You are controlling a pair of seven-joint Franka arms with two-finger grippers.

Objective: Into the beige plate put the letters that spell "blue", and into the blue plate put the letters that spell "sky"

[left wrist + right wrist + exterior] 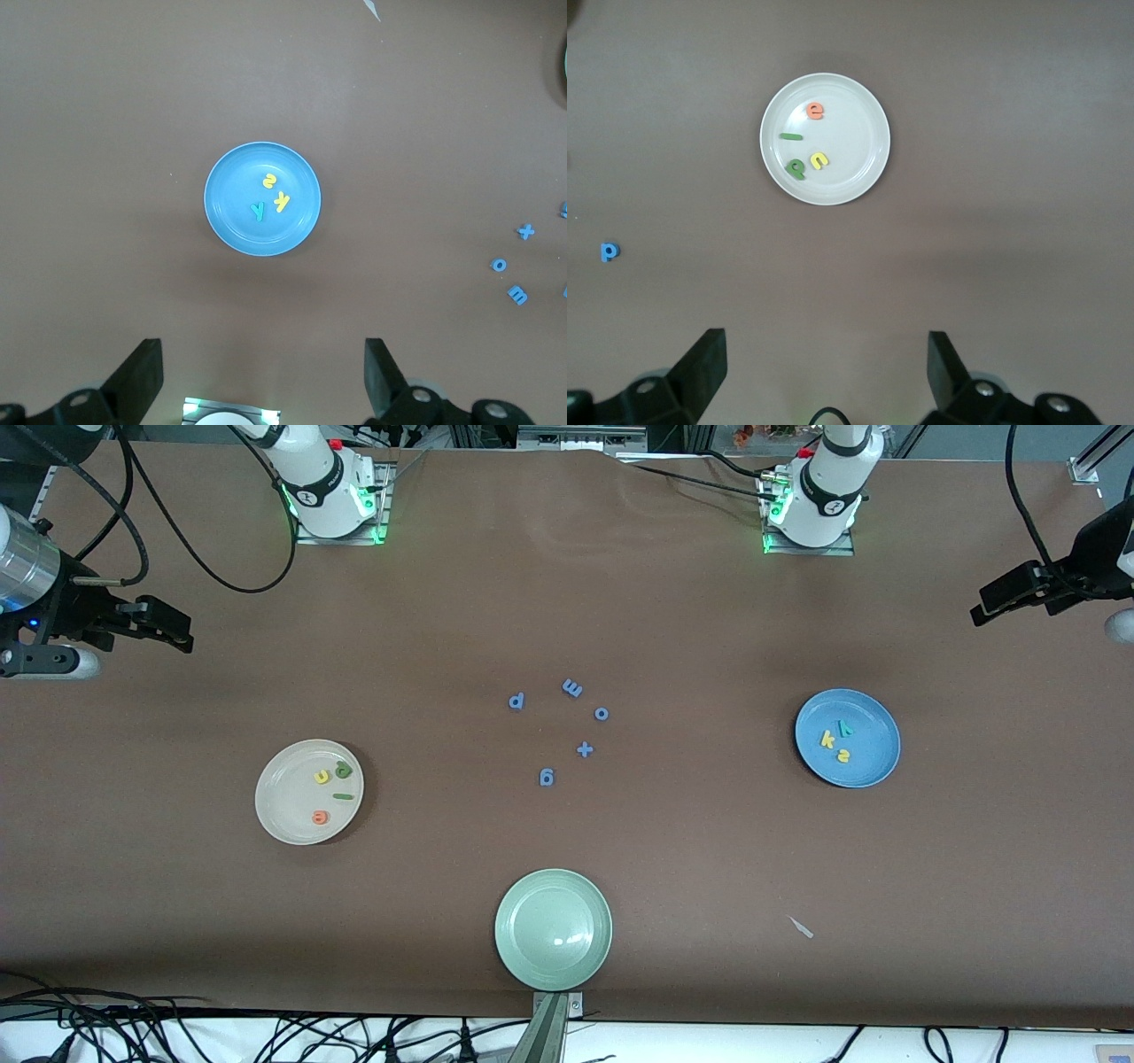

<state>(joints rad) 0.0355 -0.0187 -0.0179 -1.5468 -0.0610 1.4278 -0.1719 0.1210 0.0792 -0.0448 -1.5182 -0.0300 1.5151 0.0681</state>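
The beige plate toward the right arm's end holds the green b, thin green l, yellow u and orange e. In the blue plate toward the left arm's end lie the yellow s, yellow k and teal y. My right gripper hangs open and empty high over the table's end, looking down on the beige plate. My left gripper is likewise open and empty, high over its end, with the blue plate in view below.
An empty pale green plate sits at the table edge nearest the front camera. Several all-blue letters and a plus sign lie scattered mid-table. A small white scrap lies nearer the camera than the blue plate.
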